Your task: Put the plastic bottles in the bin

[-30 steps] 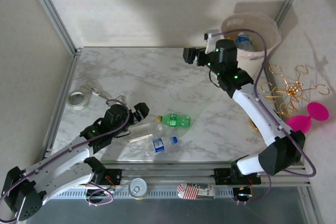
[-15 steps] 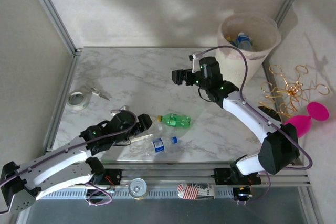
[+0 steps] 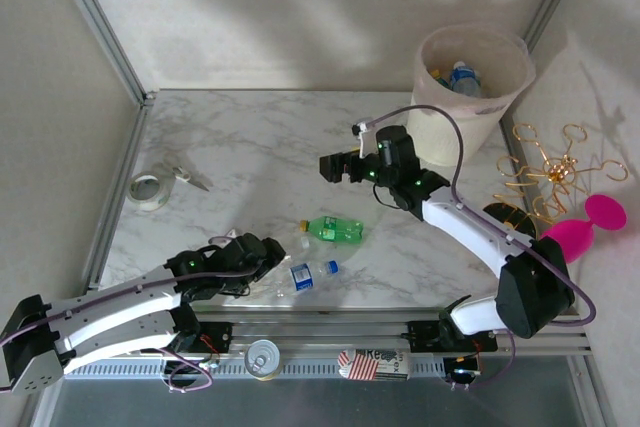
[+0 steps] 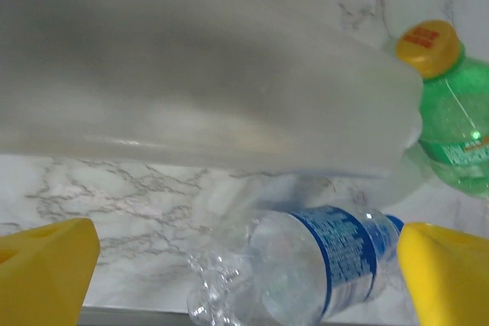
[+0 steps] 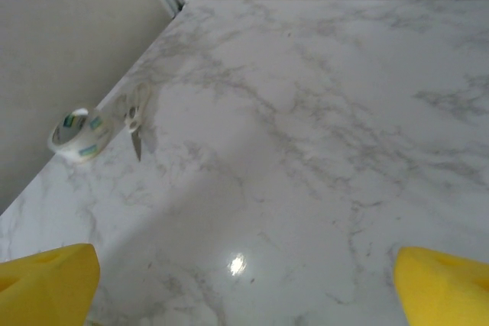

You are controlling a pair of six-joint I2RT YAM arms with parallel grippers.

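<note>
Since a second ago my right arm has swung back from the bin (image 3: 455, 132) to mid-table, and my left arm has dropped toward the near edge. Both claws stand released, jaws wide. The right gripper (image 3: 333, 167) hangs over the marble table (image 3: 250, 147). The left gripper (image 3: 272, 250) is low, just beside a blue-labelled clear bottle (image 4: 321, 269). A green bottle (image 3: 334, 230) lies near it, and a blue-capped bottle (image 3: 463, 77) sits inside the bin.
</note>
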